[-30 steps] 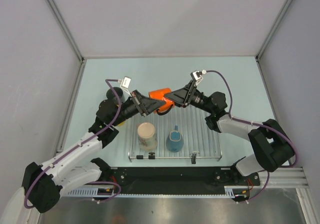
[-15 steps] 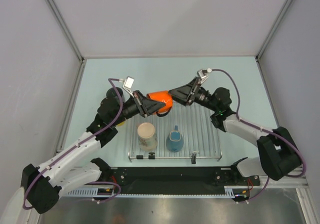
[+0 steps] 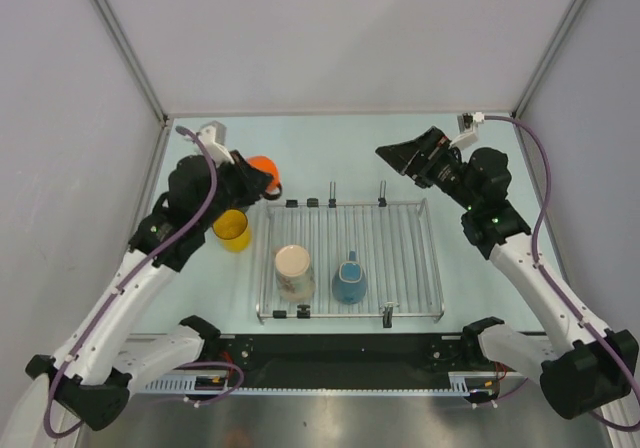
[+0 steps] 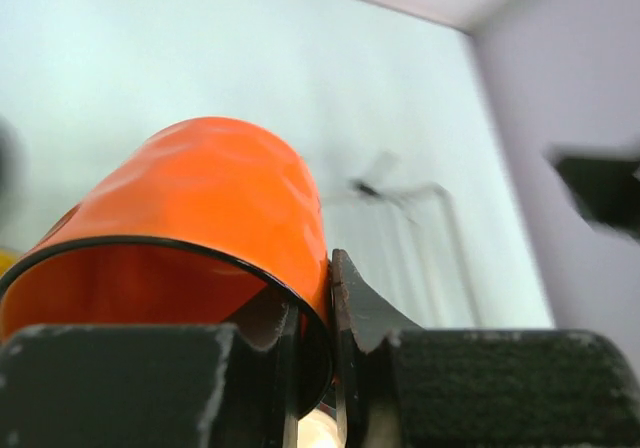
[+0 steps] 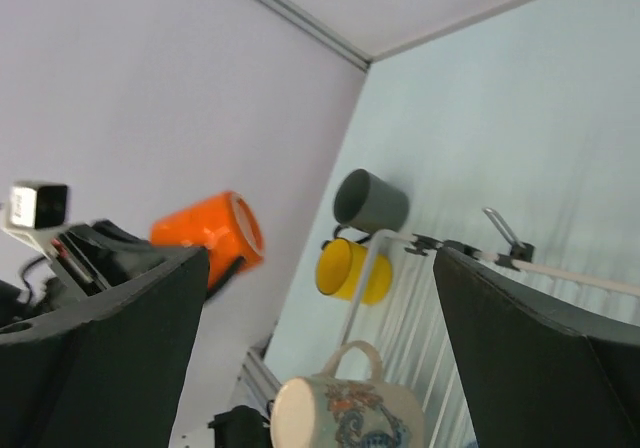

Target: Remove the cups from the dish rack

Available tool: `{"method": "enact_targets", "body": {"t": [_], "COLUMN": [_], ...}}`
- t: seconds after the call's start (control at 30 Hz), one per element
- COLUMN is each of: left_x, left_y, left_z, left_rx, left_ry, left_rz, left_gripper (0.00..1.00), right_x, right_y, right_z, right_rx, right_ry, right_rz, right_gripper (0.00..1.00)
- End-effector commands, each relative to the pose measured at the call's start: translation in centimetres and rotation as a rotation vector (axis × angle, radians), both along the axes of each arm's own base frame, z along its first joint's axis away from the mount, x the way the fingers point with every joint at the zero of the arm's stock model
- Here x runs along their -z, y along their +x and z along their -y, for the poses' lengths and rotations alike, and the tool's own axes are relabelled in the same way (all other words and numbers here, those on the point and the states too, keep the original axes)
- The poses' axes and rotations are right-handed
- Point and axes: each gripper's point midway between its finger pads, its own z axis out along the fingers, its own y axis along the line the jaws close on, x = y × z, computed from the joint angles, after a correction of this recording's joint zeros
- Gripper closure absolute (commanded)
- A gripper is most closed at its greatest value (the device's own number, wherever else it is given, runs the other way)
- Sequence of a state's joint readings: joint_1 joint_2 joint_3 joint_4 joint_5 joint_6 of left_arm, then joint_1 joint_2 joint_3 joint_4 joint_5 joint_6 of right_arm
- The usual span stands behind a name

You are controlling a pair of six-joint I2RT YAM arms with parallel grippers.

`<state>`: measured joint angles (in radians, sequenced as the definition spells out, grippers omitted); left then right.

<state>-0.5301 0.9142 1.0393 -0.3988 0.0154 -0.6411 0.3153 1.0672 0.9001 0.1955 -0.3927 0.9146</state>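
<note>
L grip [image 4: 315, 298]: clamped on orange mug [image 4: 200, 198] rim | R grip [image 5: 320, 258]: wide apart, empty | cream mug [image 3: 293, 271], blue mug [image 3: 348, 282] on dish rack [image 3: 402, 258]

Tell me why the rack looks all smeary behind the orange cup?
Left wrist view: the orange cup is close and fairly sharp, the dish rack behind it streaked, likely motion blur. Top external view: the same rack is crisp, every bar clear. Right wrist view: a little soft, though the yellow cup reads fine.
</note>
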Motion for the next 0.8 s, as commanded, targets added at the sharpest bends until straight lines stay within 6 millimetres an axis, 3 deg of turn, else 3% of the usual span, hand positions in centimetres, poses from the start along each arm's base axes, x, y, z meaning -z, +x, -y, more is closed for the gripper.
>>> {"method": "enact_targets", "body": {"t": [0.0,0.07,0.17,0.47,0.6,0.77], "left_x": [1.7,3.3,5.5,8.8,12.3,15.5], "left_y": [2.0,2.2,3.0,6.3,7.7,8.0], "left_z": [-11.0,-13.3,-18.2,-22.1,-23.1,-24.7], "left_rx": [-0.400,-0.456,-0.582,-0.701,-0.700,-0.725], "left_ry": [0.393,0.455,0.472,0.457,0.456,0.461], "left_rz": [-0.123,-0.195,-0.294,-0.445,-0.544,-0.618], "left_gripper": [1.00,1.00,1.00,1.00,1.00,1.00], "right_x": [3.8,5.0,6.2,7.9,8.8,9.9], "right_y": [-0.1,-0.5,-0.7,-2.2,-2.7,-3.2], "right_z": [2.3,2.5,3.3,3.2,3.0,3.0], "right_rx": [0.138,0.147,0.189,0.176,0.165,0.159], "right_ry": [-0.266,-0.316,-0.369,-0.383,-0.384,-0.407], "right_rz": [-0.091,-0.131,-0.160,-0.171,-0.183,-0.199], "right_gripper": [0.00,0.00,0.00,0.01,0.00,0.01]}}
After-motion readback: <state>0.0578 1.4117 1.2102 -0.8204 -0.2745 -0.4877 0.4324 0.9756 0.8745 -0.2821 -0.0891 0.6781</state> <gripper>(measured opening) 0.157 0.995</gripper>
